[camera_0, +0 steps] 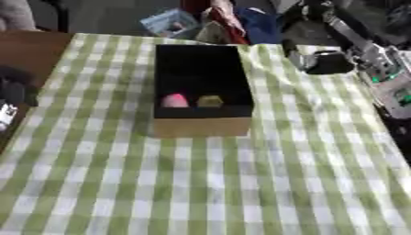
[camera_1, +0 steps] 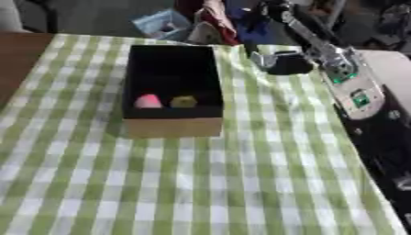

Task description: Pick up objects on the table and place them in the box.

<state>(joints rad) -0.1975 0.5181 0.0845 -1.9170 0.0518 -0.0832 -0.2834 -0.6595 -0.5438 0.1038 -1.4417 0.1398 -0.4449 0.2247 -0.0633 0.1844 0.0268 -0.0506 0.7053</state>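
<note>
Presently the box (camera_0: pixel 201 126) holds a pink piece (camera_0: pixel 174 100) and a yellow piece (camera_0: pixel 209 101); right hand (camera_1: pixel 277 62) is raised above the counter (camera_0: pixel 201 193), its fingers indistinct; I cannot tell their state.

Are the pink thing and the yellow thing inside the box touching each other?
Apart. In the right eye view the pink thing and the yellow thing lie side by side near the front wall of the box, with a dark strip of box floor between them.

My right arm (camera_1: pixel 341 75): silver-grey segments with small green markings. Its hand (camera_1: pixel 282 63) is black. My left hand (camera_0: pixel 14 89) shows dark.
</note>
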